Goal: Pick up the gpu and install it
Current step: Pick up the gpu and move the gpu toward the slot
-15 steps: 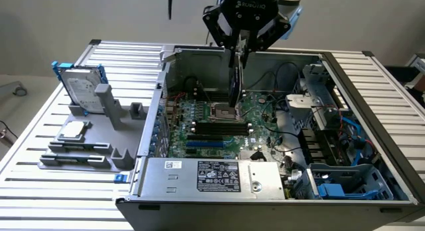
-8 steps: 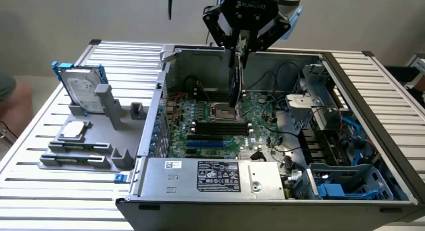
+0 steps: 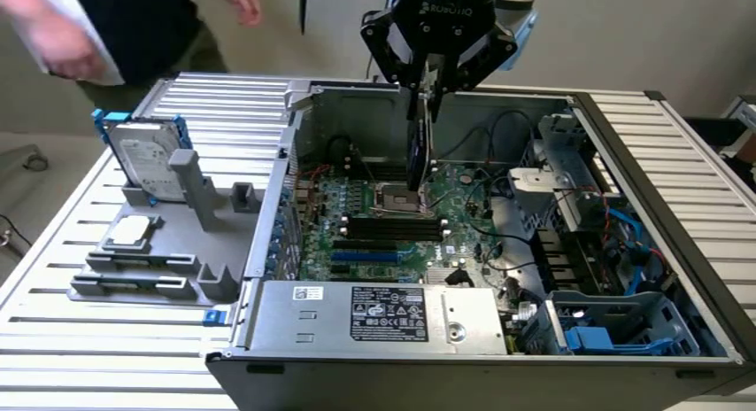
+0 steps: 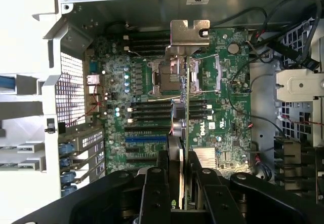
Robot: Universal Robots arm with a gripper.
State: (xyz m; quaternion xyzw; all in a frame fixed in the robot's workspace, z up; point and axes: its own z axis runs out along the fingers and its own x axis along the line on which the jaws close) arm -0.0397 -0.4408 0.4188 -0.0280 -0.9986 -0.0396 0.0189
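In the exterior view, the gripper point(image 3: 423, 85) was clamped on the gpu point(image 3: 417, 141), which hung on edge inside the open case point(image 3: 473, 336). The card's lower edge was still well above the motherboard point(image 3: 378, 225), with the case walls well apart on both sides. A drive point(image 3: 148, 158) stood on the bench point(image 3: 71, 340) at the exterior view's left.

In the wrist view, the gpu point(image 4: 186, 107) showed edge-on between the fingers point(image 4: 154, 193), with its silver bracket point(image 4: 190, 32) over the board.
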